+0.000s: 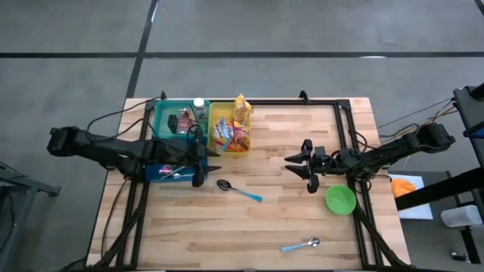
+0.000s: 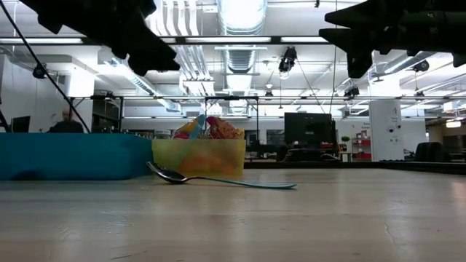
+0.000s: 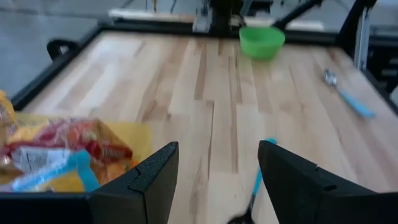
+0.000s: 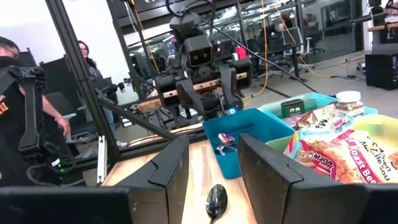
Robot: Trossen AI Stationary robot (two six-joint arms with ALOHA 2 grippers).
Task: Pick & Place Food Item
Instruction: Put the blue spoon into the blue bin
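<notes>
A: L gripper (image 1: pixel 203 160)?
B: Parted, empty, over blue bin (image 1: pixel 168 172); snack packs (image 1: pixel 233 130) in yellow bin (image 1: pixel 229 140) just beside.
A: R gripper (image 1: pixel 296 167)?
B: Parted, prob. empty, above counter (image 1: pixel 287 219); green bowl (image 1: pixel 340 200) near.

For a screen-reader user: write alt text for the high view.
Overhead, a wooden table holds a yellow bin of snack packets, green and blue bins, two spoons and a green bowl. The left claw and right claw, both open, face each other.
</notes>
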